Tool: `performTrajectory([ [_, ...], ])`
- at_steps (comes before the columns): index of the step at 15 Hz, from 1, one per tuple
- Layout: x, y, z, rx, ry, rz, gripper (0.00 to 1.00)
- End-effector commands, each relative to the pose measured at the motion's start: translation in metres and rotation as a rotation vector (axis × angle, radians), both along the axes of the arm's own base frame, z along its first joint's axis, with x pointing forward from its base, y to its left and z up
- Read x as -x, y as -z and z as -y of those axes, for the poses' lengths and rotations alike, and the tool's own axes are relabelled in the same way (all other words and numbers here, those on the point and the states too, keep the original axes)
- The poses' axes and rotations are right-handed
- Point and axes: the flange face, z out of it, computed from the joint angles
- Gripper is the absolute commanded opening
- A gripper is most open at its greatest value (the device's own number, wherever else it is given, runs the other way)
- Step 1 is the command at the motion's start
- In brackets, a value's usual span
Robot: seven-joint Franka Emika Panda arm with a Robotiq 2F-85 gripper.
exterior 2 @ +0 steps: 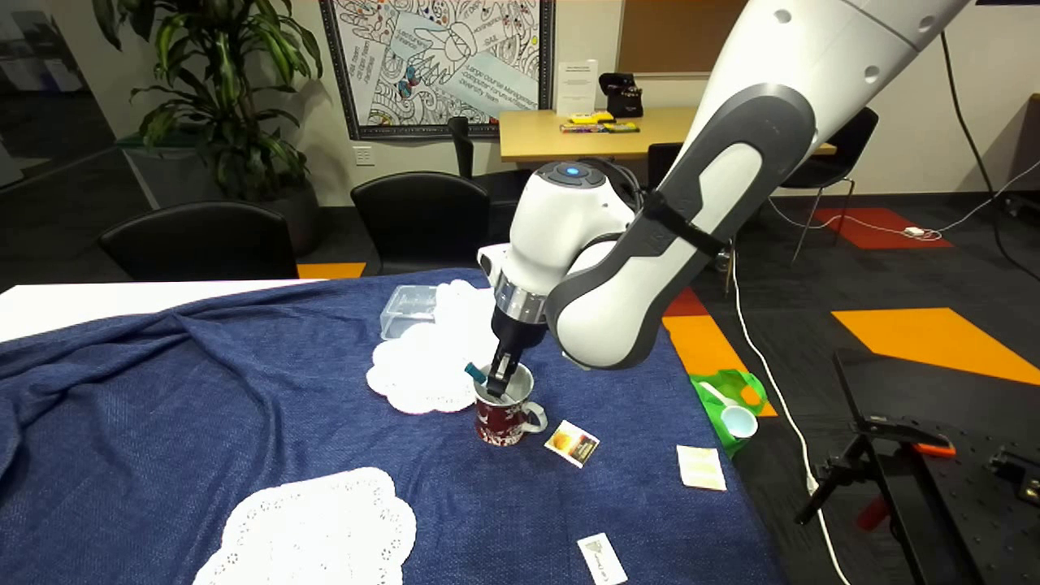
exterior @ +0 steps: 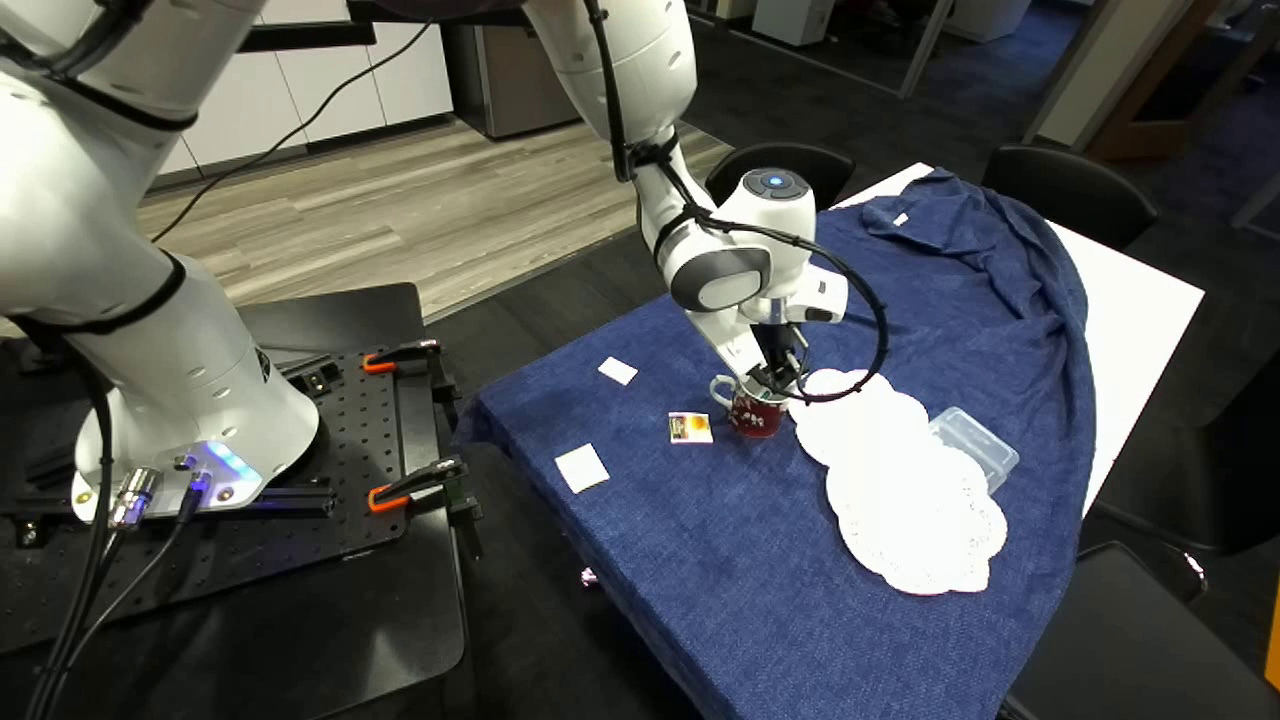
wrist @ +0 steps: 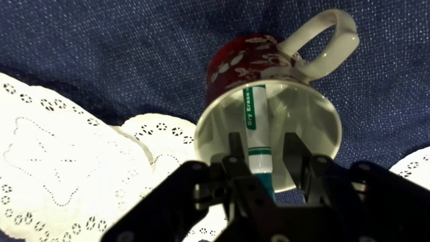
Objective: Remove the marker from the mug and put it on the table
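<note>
The marker, white and green with a teal cap, leans inside the mug in the wrist view [wrist: 259,137]. Its teal end sticks out above the rim in an exterior view [exterior 2: 474,373]. The mug, red with white patterns and pale inside, stands upright on the blue-draped table [exterior: 680,540] in both exterior views [exterior: 757,417] [exterior 2: 498,424] and shows in the wrist view [wrist: 248,64]. My gripper [wrist: 263,138] is open, with its fingers at the mug's mouth, one on each side of the marker. A gap shows on both sides; the wider is on the right. The gripper also shows in an exterior view [exterior 2: 497,385].
White lacy doilies [exterior: 915,510] lie beside the mug, and another doily [exterior 2: 325,528] lies farther off. A clear plastic box [exterior: 975,447] touches the doilies. A colourful packet [exterior 2: 573,443] lies near the mug handle. White packets [exterior: 582,468] [exterior: 618,371] lie towards the robot base.
</note>
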Motion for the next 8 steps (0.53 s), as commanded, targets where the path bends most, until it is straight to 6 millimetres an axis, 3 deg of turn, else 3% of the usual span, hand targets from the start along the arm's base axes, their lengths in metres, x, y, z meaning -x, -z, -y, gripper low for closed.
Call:
performTrajectory([
  [1, -0.009, 0.004, -0.002, 0.013, 0.014, -0.003, 0.37],
  [6, -0.015, 0.014, -0.002, 0.012, 0.009, 0.003, 0.36],
  [7, -0.016, 0.016, -0.002, 0.012, 0.009, 0.001, 0.33],
  [8, -0.017, 0.018, -0.002, 0.012, 0.009, 0.001, 0.20],
])
